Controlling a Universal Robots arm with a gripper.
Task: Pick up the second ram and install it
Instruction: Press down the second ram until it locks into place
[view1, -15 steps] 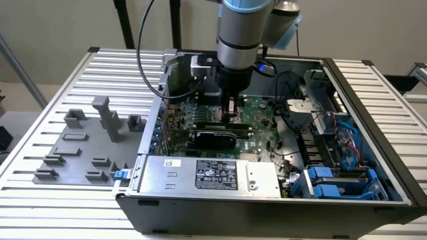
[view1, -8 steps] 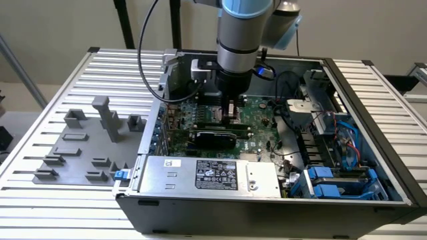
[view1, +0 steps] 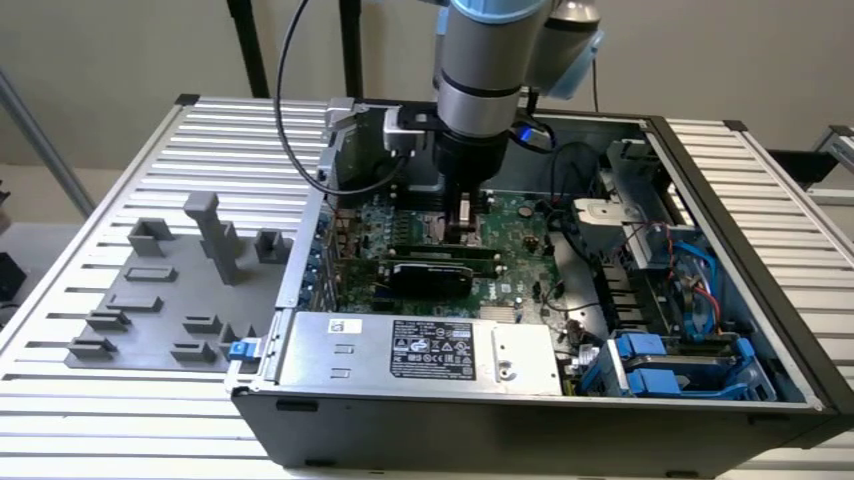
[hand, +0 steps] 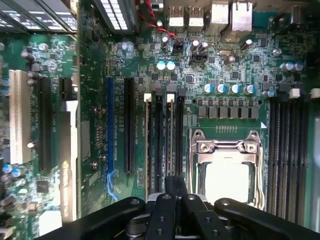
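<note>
Wrist view: gripper fingers narrow, clamped on the second ram, which is seen edge-on over the memory slots, beside the CPU socket. Exterior view: arm vertical, wrist straight down, gripper low inside the open case, just above the motherboard.
</note>
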